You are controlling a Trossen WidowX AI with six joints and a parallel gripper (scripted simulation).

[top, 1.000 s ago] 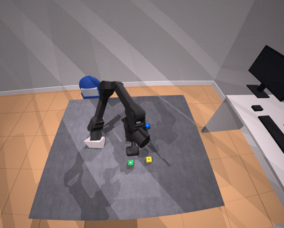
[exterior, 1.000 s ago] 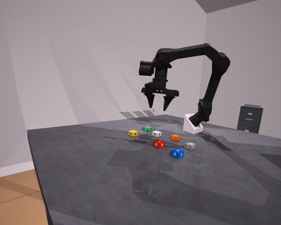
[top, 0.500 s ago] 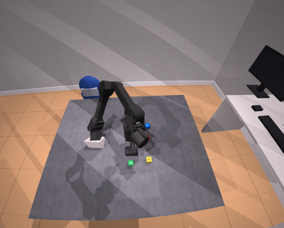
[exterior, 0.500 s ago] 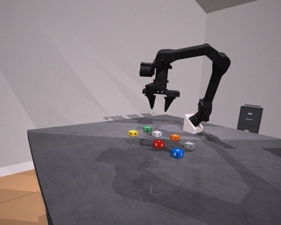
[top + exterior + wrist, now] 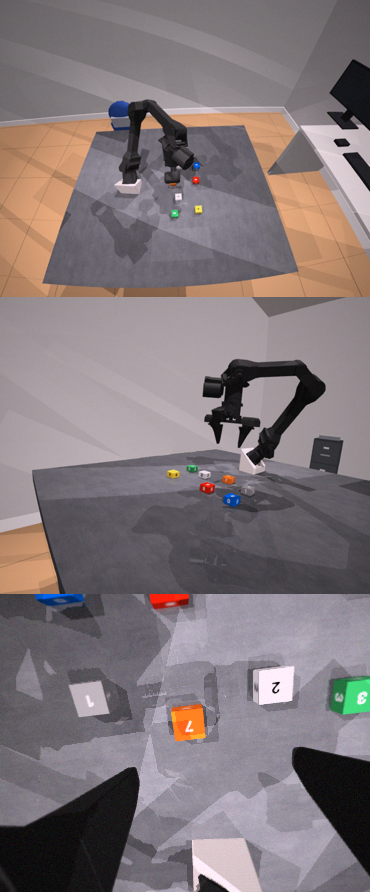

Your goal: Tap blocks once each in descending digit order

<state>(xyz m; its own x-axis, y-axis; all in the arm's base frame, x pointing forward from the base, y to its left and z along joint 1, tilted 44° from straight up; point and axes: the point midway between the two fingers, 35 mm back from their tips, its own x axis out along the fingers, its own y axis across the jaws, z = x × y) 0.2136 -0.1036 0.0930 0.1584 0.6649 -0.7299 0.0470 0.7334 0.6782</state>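
Note:
My gripper (image 5: 228, 445) (image 5: 213, 765) is open and empty, well above the table near the orange block. The orange block (image 5: 172, 184) (image 5: 228, 479) (image 5: 188, 724) shows 7. The red block (image 5: 195, 180) (image 5: 207, 487) (image 5: 170, 600) seems to show 8. The yellow block (image 5: 198, 209) (image 5: 173, 474) shows 4. The green block (image 5: 174, 213) (image 5: 192, 468) (image 5: 352, 695) shows 3. The white block (image 5: 178, 197) (image 5: 204, 474) (image 5: 274, 685) shows 2. The grey block (image 5: 248, 490) (image 5: 89, 699) shows 1 and is mostly hidden by the arm in the top view. The blue block (image 5: 196, 165) (image 5: 231, 499) (image 5: 60, 599) shows 0.
The arm's white base (image 5: 128, 186) (image 5: 251, 462) (image 5: 225, 859) stands on the dark table (image 5: 240, 247) (image 5: 107, 538), beside the blocks. Shadows of the arm lie across the table. A desk (image 5: 318, 139) with a monitor stands off to the right in the top view.

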